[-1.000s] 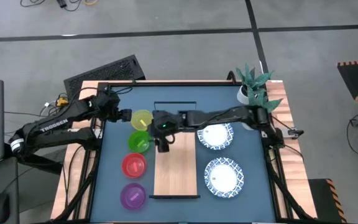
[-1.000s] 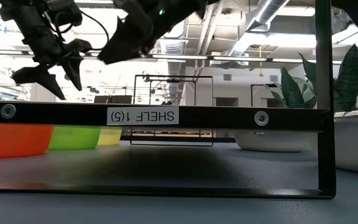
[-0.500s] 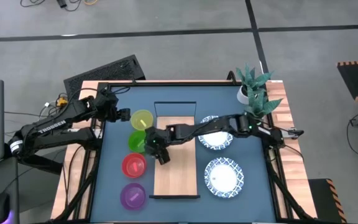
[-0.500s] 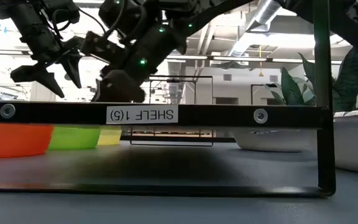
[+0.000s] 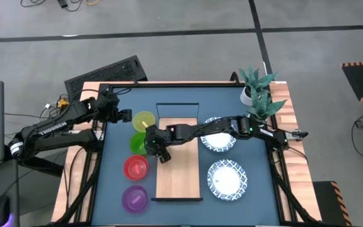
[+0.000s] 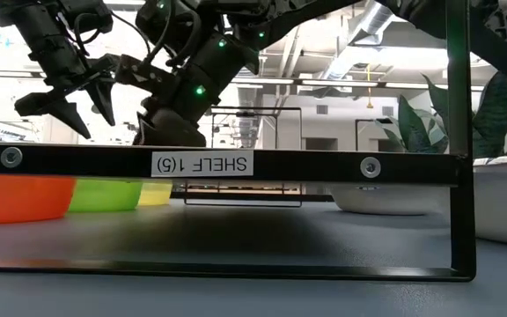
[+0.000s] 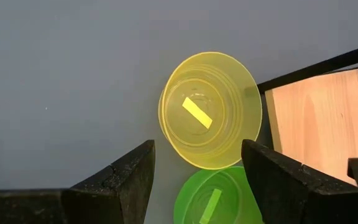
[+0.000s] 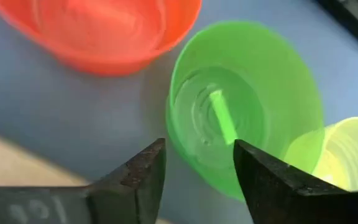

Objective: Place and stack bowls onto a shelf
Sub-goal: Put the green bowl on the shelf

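Currently, the right gripper (image 5: pixel 151 146) is being held with fingers parted, empty, just over the green bowl (image 5: pixel 139 144), which is sitting beside the shelf (image 5: pixel 178 170). Behind the green bowl, the left gripper (image 5: pixel 126 116) is being held wide over the yellow bowl (image 5: pixel 144 120).

Overhead and both wrist cameras share the green bowl (image 5: pixel 139 144).

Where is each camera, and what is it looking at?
High view: above the table, looking straight down; shows both arms, the shelf, all bowls.
Low view: at table height, looking level under the shelf; arms come in from above.
Left wrist view: on the left arm, facing the yellow bowl, past its open fingers.
Right wrist view: on the right arm, facing the green bowl, fingers open.
Both wrist views share the green bowl.
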Robot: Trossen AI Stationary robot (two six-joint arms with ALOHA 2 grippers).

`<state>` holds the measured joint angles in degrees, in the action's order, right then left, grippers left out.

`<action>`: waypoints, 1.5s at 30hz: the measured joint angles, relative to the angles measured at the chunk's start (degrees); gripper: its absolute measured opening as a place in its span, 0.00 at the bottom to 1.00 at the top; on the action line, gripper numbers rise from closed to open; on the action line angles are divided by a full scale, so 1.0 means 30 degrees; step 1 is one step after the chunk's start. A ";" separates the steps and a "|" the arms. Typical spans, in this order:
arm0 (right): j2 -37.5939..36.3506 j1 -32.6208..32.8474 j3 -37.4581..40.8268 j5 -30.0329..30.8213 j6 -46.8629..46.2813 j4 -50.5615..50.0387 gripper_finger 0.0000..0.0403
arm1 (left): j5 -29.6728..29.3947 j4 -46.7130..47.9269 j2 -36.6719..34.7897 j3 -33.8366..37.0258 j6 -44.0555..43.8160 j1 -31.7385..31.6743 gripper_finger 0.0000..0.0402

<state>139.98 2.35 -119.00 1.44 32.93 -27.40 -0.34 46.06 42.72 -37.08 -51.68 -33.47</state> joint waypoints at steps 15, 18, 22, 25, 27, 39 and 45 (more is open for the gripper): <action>0.0299 0.0135 -0.0019 0.0006 0.1195 -0.0176 0.20 | -0.0070 0.0000 0.0000 -0.0007 0.0138 0.0000 0.56; 0.0310 0.0062 -0.0015 0.0308 0.1203 -0.0294 0.12 | -0.0124 0.0000 0.0000 -0.0007 0.0143 0.0000 0.56; 0.0313 0.0080 -0.0015 0.0735 0.1217 -0.0436 0.05 | -0.0124 0.0000 0.0000 -0.0007 0.0146 0.0000 0.56; 0.0283 0.0148 -0.0005 0.0799 0.1217 -0.0429 0.05 | -0.0124 0.0000 0.0000 -0.0007 0.0149 0.0003 0.56; 0.0211 0.0202 0.0007 0.0793 0.1200 -0.0420 0.05 | -0.0121 0.0000 0.0000 -0.0007 0.0153 0.0003 0.56; 0.0124 0.0528 -0.5288 0.2549 0.0808 -0.5621 0.05 | -0.0117 -0.0008 0.0000 -0.0015 0.0329 0.0000 0.56; -0.1924 0.0208 -0.4876 0.2563 -0.2245 -0.8344 0.05 | -0.0117 -0.0035 -0.0004 -0.0015 0.0550 0.0000 0.56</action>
<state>134.21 2.97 -133.63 9.13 26.19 -52.43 -0.69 45.96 42.71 -37.12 -50.03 -33.47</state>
